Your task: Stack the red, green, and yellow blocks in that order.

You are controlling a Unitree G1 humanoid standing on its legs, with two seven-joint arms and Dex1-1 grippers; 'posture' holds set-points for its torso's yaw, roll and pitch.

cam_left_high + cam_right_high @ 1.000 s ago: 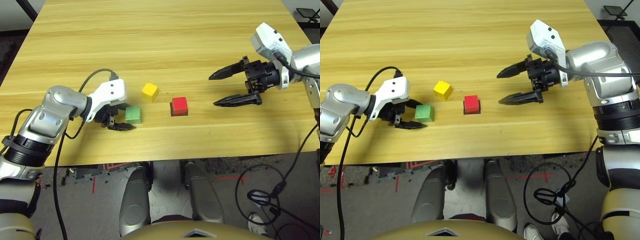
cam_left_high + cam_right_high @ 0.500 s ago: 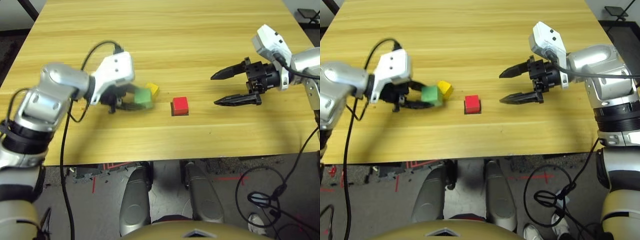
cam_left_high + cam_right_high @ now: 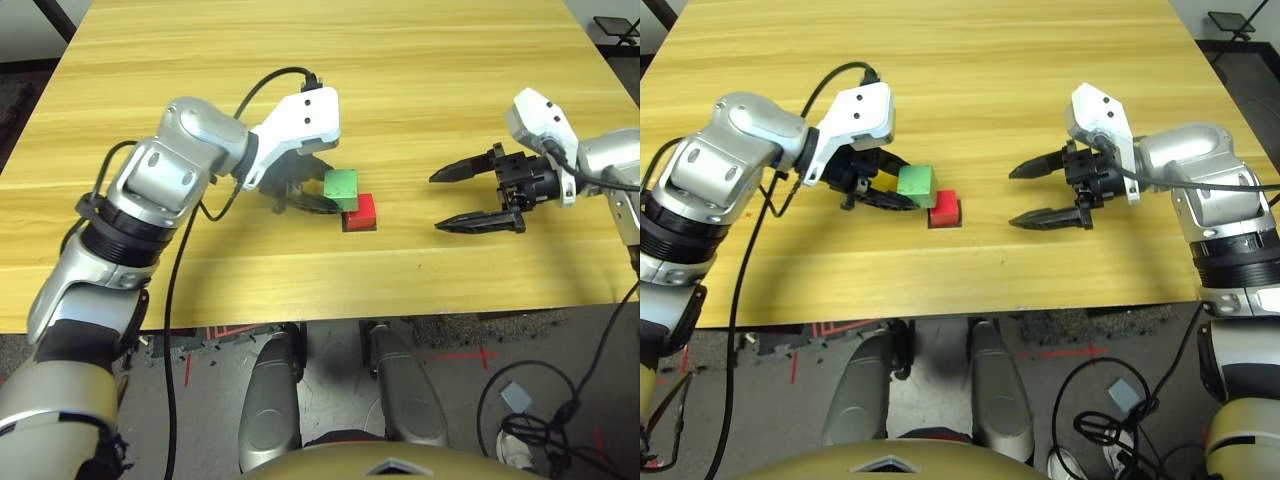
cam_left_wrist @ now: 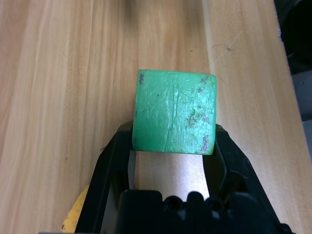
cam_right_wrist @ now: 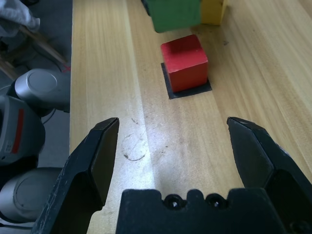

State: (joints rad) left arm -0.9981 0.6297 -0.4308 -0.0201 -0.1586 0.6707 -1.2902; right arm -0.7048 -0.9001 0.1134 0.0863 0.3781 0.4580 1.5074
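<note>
Green block (image 4: 175, 112) aloft, red (image 5: 185, 63) and yellow (image 5: 212, 10) below.

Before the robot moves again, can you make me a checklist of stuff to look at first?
1. Green block gripped in the left jaws: ok, one finger on each side.
2. Red block sitting on the black square: ok.
3. Green block right over the red one: not ok, it is off to the robot's left.
4. Right jaws empty and out of the way: ok, open and off to the side.
5. Yellow block clear of the left jaws: cannot tell, they partly hide it.
</note>
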